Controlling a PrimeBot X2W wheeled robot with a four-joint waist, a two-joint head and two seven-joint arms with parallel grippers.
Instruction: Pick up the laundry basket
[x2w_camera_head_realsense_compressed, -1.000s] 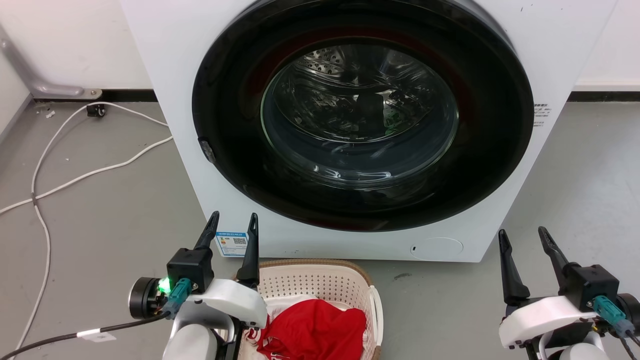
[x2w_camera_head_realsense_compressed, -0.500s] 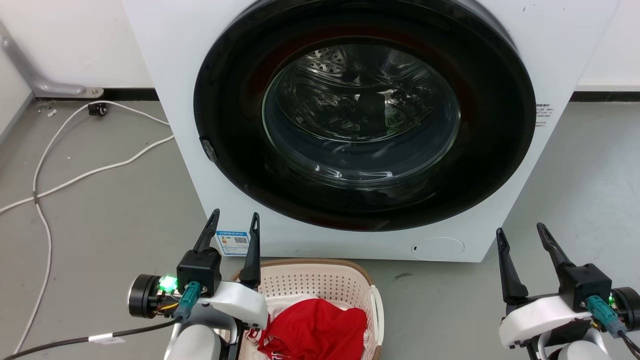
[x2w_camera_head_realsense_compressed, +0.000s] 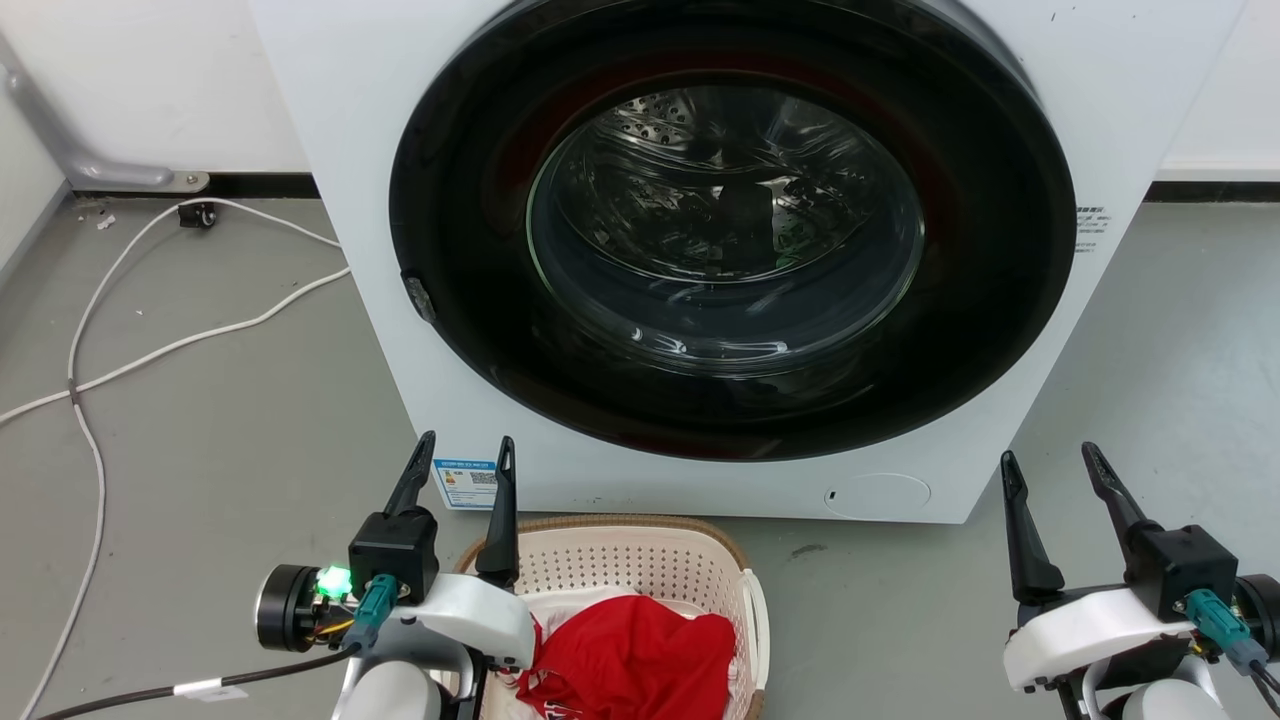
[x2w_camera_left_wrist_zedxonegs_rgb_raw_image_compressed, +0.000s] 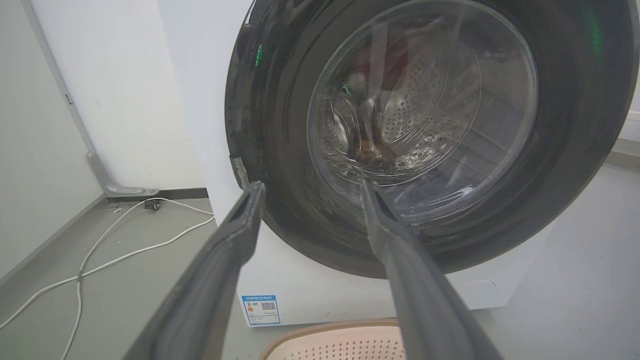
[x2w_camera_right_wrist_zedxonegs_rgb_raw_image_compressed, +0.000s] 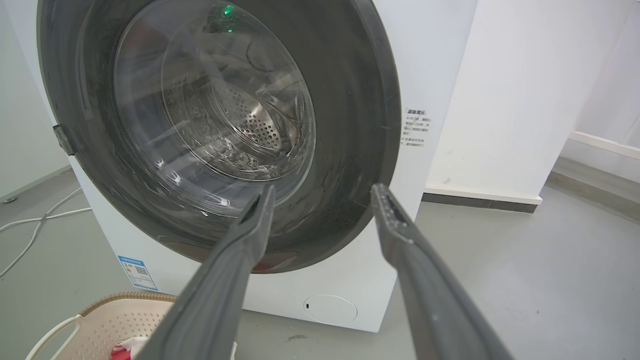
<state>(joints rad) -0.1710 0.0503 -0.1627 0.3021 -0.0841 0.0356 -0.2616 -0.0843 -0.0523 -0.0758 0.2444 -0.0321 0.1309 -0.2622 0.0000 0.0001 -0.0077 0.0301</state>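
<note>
The cream laundry basket (x2w_camera_head_realsense_compressed: 640, 565) with a brown woven-look rim stands on the floor just before the washing machine, red and white clothes inside it. A white side handle (x2w_camera_head_realsense_compressed: 757, 620) shows on its right. My left gripper (x2w_camera_head_realsense_compressed: 468, 450) hangs open over the basket's left rim, nothing between its fingers. Well to the right of the basket, my right gripper (x2w_camera_head_realsense_compressed: 1050, 455) is open and empty too. In the left wrist view the basket's far rim (x2w_camera_left_wrist_zedxonegs_rgb_raw_image_compressed: 330, 332) peeks in at the bottom. The right wrist view catches the basket (x2w_camera_right_wrist_zedxonegs_rgb_raw_image_compressed: 107, 320) at lower left.
A white front-loading washing machine (x2w_camera_head_realsense_compressed: 330, 120) with its big dark round door (x2w_camera_head_realsense_compressed: 730, 230) closed stands close ahead. White cables (x2w_camera_head_realsense_compressed: 150, 350) trail over the grey floor on the left. A grey pipe (x2w_camera_head_realsense_compressed: 60, 150) runs down the wall at the far left.
The head view has shifted slightly, so the washing machine sits a touch further right. My left gripper has dropped a little lower in that view. Both grippers stay open.
</note>
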